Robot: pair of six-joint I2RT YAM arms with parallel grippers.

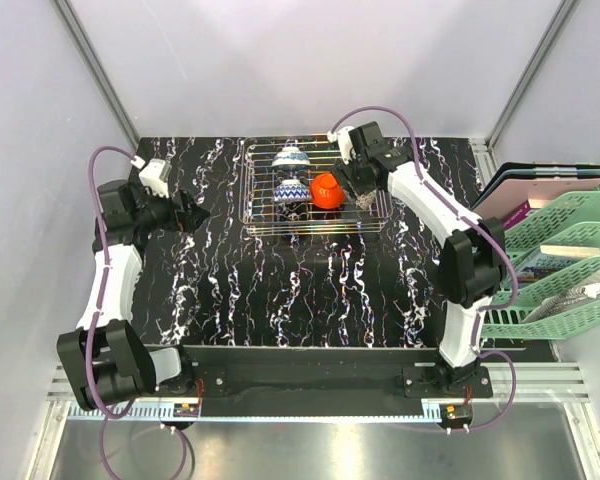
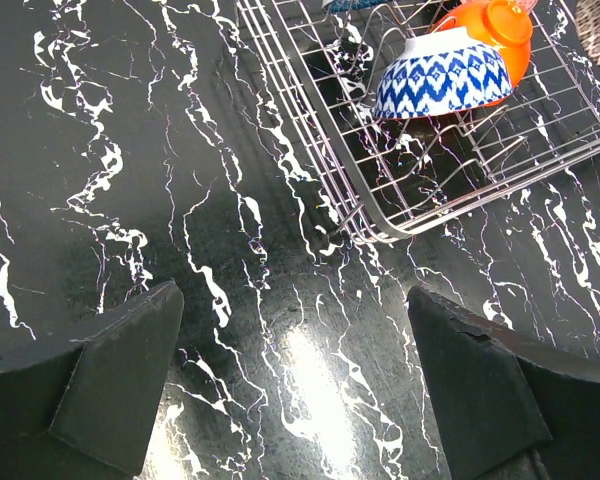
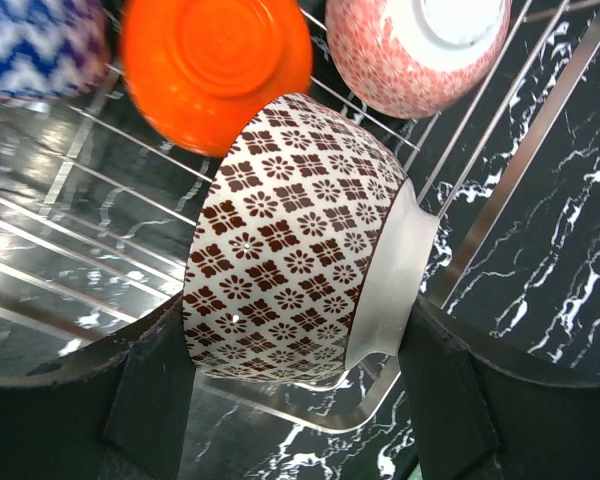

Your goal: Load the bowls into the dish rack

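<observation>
My right gripper (image 3: 300, 385) is closed partway around a brown patterned bowl (image 3: 300, 240), gripping it tipped on its side at the right end of the dish rack (image 1: 265, 212). The rack sits at the far edge of the table (image 1: 280, 290). An orange bowl (image 1: 327, 190) lies alongside. My left gripper (image 2: 295, 390), spread wide and empty, hovers near the table's left edge.

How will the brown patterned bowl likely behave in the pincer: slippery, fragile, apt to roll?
The brown bowl looks glazed, so it is probably slippery in the right pincer. It seems ceramic: stiff, heavyish, and could chip on the rack wires. On its side with round walls, it may roll if released.
</observation>
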